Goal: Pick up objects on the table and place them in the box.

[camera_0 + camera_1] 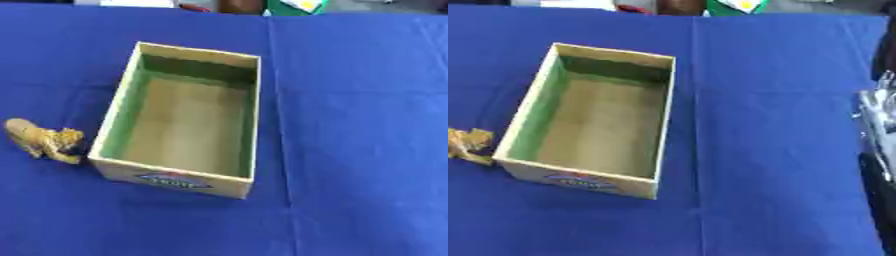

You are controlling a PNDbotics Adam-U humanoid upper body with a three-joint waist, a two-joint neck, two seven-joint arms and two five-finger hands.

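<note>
**Box open and bare inside, toy tiger beside its near left corner**

Box point(179, 182) of cardboard sits on the blue cloth-covered table point(350, 150), turned slightly askew, its long axis running away from the camera. On its near short wall is a printed label point(172, 180), a blue shape with a red touch above it; there is lettering in it, but it is too blurred to read. The inner walls are green, the floor is plain brown, and nothing lies within.

Just left of the near left corner lies a toy tiger point(42, 140), tan with darker stripes, on the cloth and outside the box. Its head end is close against the box wall; whether it actually touches cannot be told.

At the right edge of the right eye view, a silver and black part of the robot's right arm point(877, 130) comes into the picture, well apart from the box. Only this strip of it shows, blurred, so whether the right hand is released, clenched or grasping anything cannot be told. The left hand shows in neither view.

A crease in the cloth runs from near to far just right of the box. Beyond the far edge of the table, a green object point(297, 6) with a yellow and white patch stands beside something dark brown point(241, 6).
</note>
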